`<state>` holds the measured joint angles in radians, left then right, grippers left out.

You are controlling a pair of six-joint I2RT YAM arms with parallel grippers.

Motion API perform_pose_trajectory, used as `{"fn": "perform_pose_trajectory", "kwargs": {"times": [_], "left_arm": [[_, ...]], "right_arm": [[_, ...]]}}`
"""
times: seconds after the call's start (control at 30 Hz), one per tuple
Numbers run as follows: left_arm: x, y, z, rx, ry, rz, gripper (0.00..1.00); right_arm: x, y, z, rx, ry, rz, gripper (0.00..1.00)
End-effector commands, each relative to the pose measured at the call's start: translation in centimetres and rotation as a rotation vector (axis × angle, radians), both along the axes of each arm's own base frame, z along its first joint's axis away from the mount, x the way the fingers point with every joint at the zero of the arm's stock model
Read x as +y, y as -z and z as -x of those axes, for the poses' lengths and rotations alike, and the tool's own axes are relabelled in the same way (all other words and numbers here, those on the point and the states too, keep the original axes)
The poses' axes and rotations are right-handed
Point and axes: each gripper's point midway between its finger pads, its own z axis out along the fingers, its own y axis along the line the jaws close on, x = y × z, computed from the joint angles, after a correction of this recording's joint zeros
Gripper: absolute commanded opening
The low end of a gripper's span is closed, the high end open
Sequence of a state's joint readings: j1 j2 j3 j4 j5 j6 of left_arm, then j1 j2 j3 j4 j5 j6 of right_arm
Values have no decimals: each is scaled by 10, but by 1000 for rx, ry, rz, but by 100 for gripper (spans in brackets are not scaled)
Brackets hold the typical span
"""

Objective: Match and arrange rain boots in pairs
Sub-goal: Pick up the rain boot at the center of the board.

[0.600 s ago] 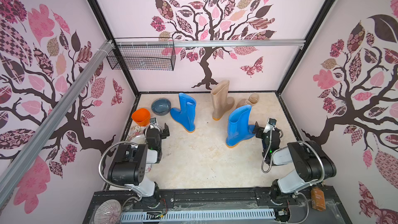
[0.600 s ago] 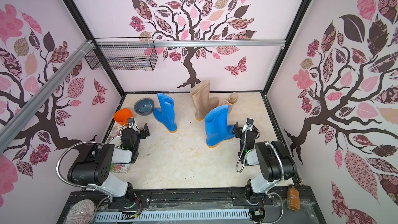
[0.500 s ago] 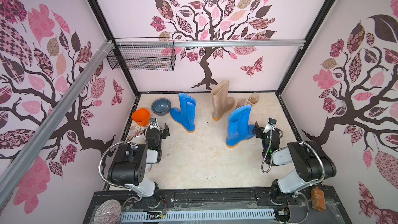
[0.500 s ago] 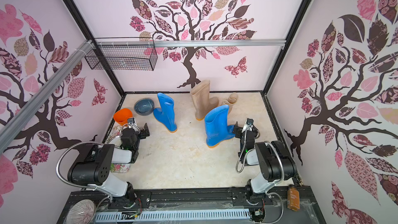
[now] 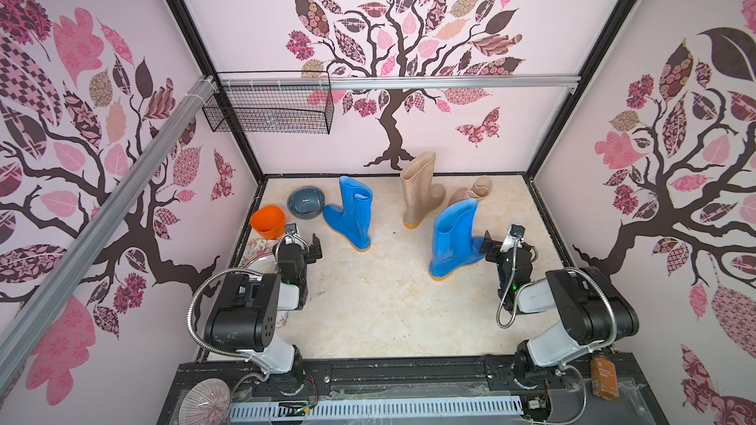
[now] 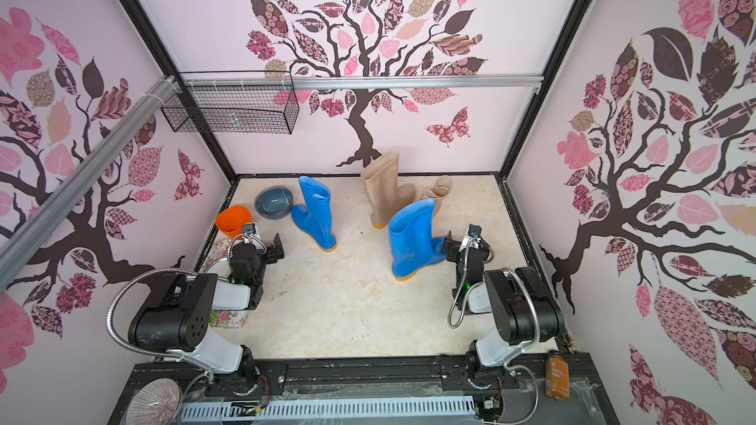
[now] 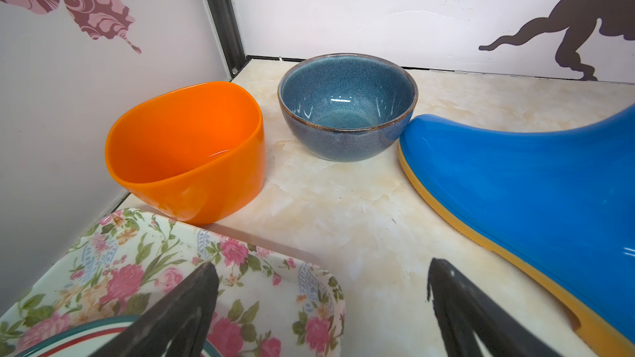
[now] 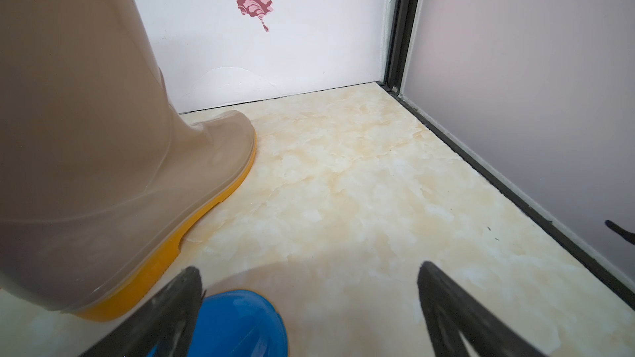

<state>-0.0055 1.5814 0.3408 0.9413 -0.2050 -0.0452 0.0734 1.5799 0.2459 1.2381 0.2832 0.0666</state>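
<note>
Nothing is seen to have moved since the earlier pictures. The left blue boot (image 5: 352,214) is found near the back of the table (image 5: 368,312), with its toe just beside the grey-blue bowl (image 5: 306,203); whether they touch cannot be told. The right blue boot (image 5: 452,239) is found nearer the front, well apart from the first. The back tan boot (image 5: 419,190) is placed by the back wall, between the two blue ones. The second tan boot (image 5: 476,192) is near it and is partly hidden behind the right blue boot. All four are stood upright.

The left gripper (image 7: 321,269) is spread wide open over the edge of the flowered tray (image 7: 137,269), near the orange cup (image 5: 268,220). Nothing is held in it. The right gripper (image 8: 309,269) is spread wide open too. One of its fingers (image 8: 171,303) is seen just beside the toe of the right blue boot, but nothing is gripped.
</note>
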Motion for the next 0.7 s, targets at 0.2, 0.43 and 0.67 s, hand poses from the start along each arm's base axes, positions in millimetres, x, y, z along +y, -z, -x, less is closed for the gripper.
{"fn": "perform_pose_trajectory", "kwargs": {"times": [0.2, 0.43, 0.67], "left_arm": [[0, -12, -8, -40, -2, -8, 98], [3, -19, -3, -67, -20, -10, 98], [-1, -68, -1, -68, 3, -9, 98]], "right_arm": [[-5, -7, -1, -26, 35, -7, 100], [-13, -16, 18, -92, 69, -25, 100], [-15, -64, 14, -89, 158, -4, 100]]}}
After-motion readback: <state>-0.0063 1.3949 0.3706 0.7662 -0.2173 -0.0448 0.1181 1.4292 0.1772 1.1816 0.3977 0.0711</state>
